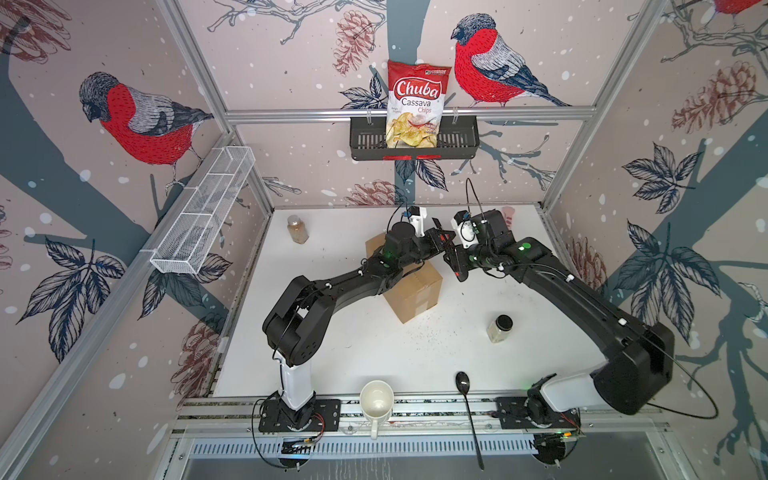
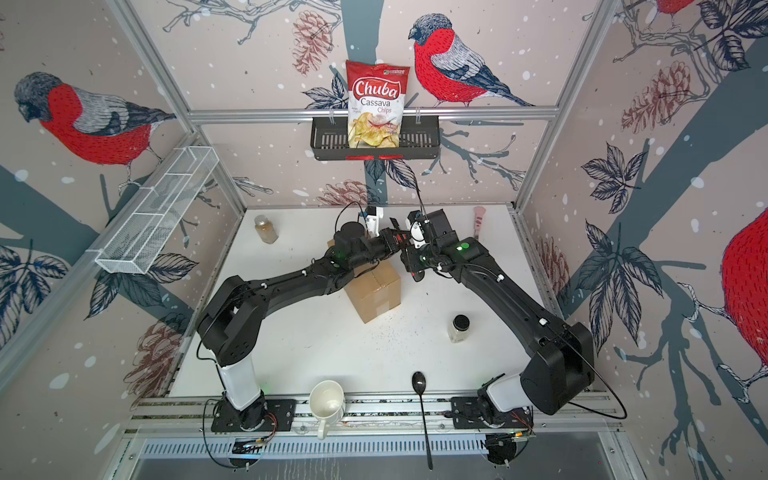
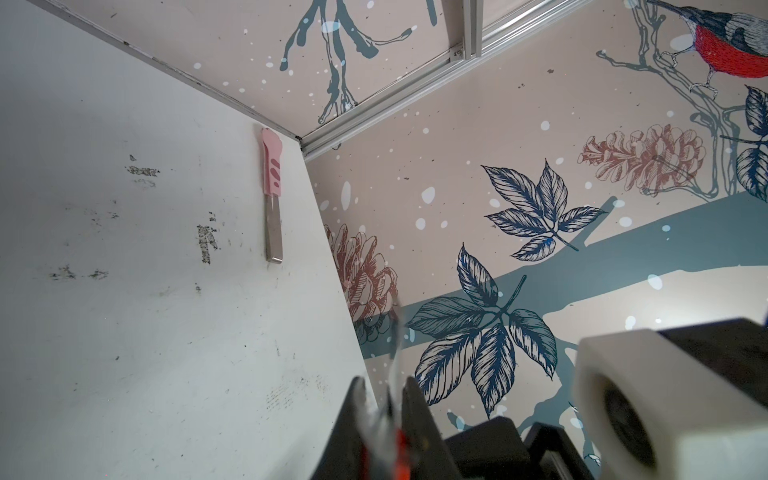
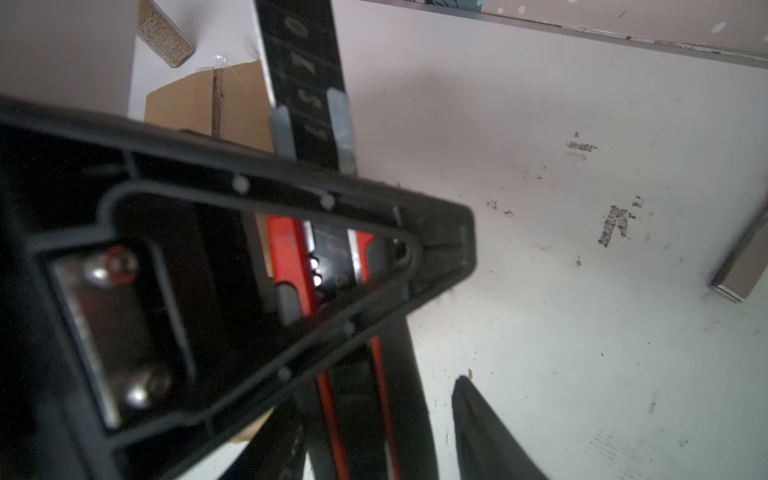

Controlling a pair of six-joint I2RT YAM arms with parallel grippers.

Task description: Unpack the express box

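Brown corrugated cardboard express box (image 1: pixel 415 297) (image 2: pixel 374 297) standing mid-table in both top views, partly under the left arm (image 1: pixel 340 286); left gripper (image 1: pixel 444 241) and right gripper (image 1: pixel 454 262) close together near its far side.

Left wrist view: jaws pressed onto a black-and-red utility knife (image 3: pixel 401 449).

Right wrist view: knife in front of the box; right jaws parted, one finger (image 4: pixel 473 432) clear of the handle.

Probably light, stiff-edged, slick where taped; best held by opposite side walls.

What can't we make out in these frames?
- Box top: the left arm covers most of it in both top views; cut or not, cannot tell.
- Box cutter blade: blurred close to the lens in the left wrist view.
- Jar label: too small in both top views.
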